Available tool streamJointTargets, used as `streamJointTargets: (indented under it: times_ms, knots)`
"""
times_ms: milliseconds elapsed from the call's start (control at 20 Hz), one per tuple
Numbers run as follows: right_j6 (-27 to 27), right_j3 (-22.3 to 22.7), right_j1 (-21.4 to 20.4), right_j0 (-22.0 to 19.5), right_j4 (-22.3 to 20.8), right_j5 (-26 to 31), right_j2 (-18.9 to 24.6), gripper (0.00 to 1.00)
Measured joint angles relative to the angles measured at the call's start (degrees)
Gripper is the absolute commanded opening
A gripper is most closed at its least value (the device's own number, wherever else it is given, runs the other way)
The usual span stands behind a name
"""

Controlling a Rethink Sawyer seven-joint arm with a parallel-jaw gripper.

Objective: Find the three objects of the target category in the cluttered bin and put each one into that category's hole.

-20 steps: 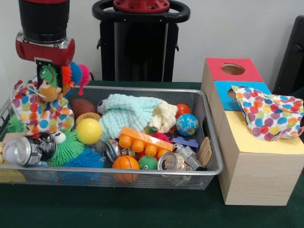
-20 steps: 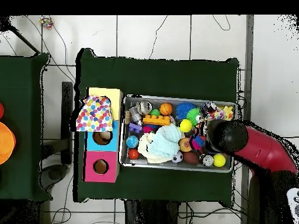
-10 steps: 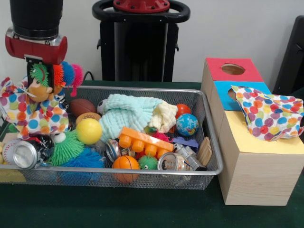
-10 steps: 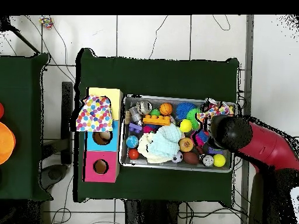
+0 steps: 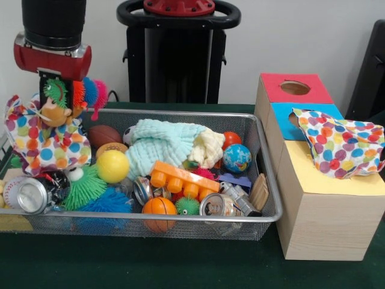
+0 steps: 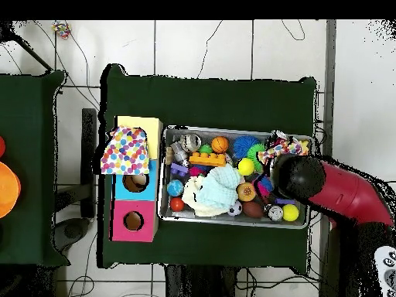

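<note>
End effector (image 5: 55, 96) hangs over the left end of the wire bin (image 5: 264, 180), closed on a clown doll (image 5: 45, 129): monkey-like face, tufts of green, orange, blue and pink hair, polka-dot cloth body drooping beneath. The doll's head is at the fingers; the skirt touches or nearly touches the crushed can (image 5: 27, 194) and green spiky ball (image 5: 84, 186) below.

Change: half a second ago the arm stood further left with the doll's cloth spread lower; one second ago it stood further right and lower. Now it sits between those positions and slightly raised, the doll bunched closer under the wrist. Overhead, the arm's black wrist (image 6: 300, 176) has shifted a little back over the bin's end. Judgement: the grip is holding; this reads as lift-and-adjust, transport not yet begun.

Remaining bin clutter looks unmoved: yellow ball (image 5: 112, 166), mint cloth (image 5: 159, 147), orange brick (image 5: 183, 179), globe ball (image 5: 237, 158).

Sorting box (image 5: 319, 223) stands right of the bin on the green surface (image 5: 180, 265); a polka-dot cloth item (image 5: 340, 144) lies across it, partly covering the blue section's hole. The red hole (image 5: 295, 88) is open. Target hole well apart from doll.
</note>
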Motion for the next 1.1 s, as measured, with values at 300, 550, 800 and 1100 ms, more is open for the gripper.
streamJointTargets:
  times_ms: [300, 550, 800, 1100]
  knots:
    - [0.0, -0.17, 0.08, 4.62, -0.06, 0.0, -2.54, 0.0]
    - [0.0, -1.0, 0.38, 7.63, 0.25, 0.0, -3.75, 0.0]
    - [0.0, -1.18, 0.35, 12.13, 1.48, 0.0, -4.75, 0.0]
    - [0.0, -0.27, -0.44, 16.83, 2.6, 0.0, -4.62, 0.0]
